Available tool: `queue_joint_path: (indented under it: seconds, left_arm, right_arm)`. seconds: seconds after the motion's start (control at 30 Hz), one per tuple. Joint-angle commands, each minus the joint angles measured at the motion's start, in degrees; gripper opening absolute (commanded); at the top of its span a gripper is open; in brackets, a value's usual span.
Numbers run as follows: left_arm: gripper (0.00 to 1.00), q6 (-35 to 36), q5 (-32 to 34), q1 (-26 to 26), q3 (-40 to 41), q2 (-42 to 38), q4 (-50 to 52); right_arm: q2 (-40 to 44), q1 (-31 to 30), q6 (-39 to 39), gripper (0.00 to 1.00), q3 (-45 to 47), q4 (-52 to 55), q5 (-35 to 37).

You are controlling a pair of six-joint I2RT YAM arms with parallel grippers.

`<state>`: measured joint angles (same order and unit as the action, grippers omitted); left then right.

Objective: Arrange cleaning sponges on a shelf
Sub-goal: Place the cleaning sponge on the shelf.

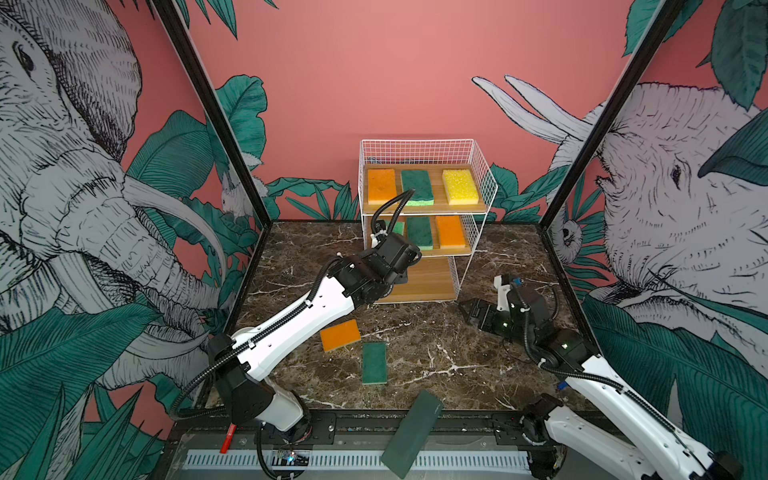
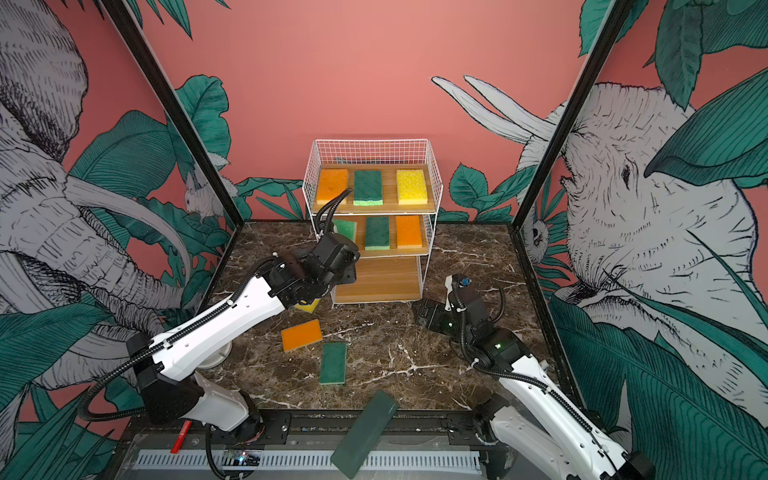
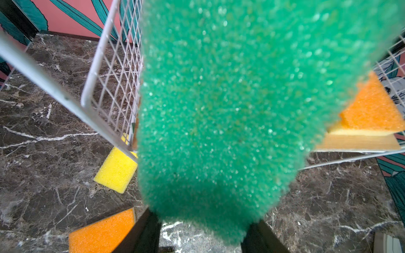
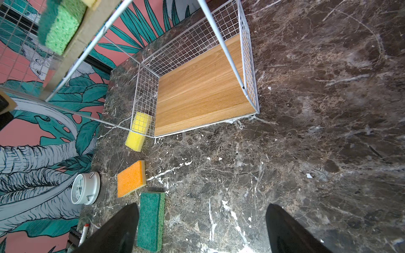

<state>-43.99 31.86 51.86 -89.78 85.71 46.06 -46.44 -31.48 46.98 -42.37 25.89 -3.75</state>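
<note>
The shelf [image 1: 482, 174] stands at the back of the table. Its top board carries an orange [image 1: 381, 185], a green [image 1: 417, 187] and a yellow sponge [image 1: 459, 186]. The middle board holds a green [image 1: 419, 232] and an orange one [image 1: 450, 231]. My left gripper [image 3: 203, 219] is shut on a green sponge [image 3: 219, 109] at that board's left end [image 2: 345, 228]. The bottom board [image 4: 197, 92] is bare. An orange [image 1: 340, 335], a green [image 1: 373, 362] and a yellow sponge [image 4: 137, 131] lie on the table. My right gripper [image 4: 201, 207] hovers open right of the shelf [image 1: 471, 309].
A long dark green slab [image 1: 413, 434] lies across the table's front edge. A white clock [image 4: 84, 188] sits by the left wall, behind my left arm. The yellow sponge rests against the shelf's front left foot. Black frame posts stand at both back corners.
</note>
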Motion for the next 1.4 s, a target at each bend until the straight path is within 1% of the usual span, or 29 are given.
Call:
queue_joint_path:
  seconds: [0.0, 0.83, 1.07, 1.37]
  left_arm:
    - [0.56, -0.7, 3.3, 0.5, 0.7, -0.6, -1.8]
    - [0.58, -4.3, 5.6, 0.5, 0.6, 2.1, -2.8]
    - [0.60, -4.9, 6.4, 0.5, -0.7, 3.4, -2.5]
    - [0.65, -5.4, 7.8, 0.5, -0.4, 2.5, -3.3]
  right_arm:
    - [0.9, 0.2, 0.6, 0.93, 0.5, -1.9, -0.4]
    - [4.4, 0.2, 1.1, 0.92, 0.8, -0.4, -0.2]
    - [6.1, 0.2, 0.7, 0.91, 0.0, 1.6, 0.3]
    - [6.4, 0.1, 1.0, 0.90, -0.3, 1.7, -0.1]
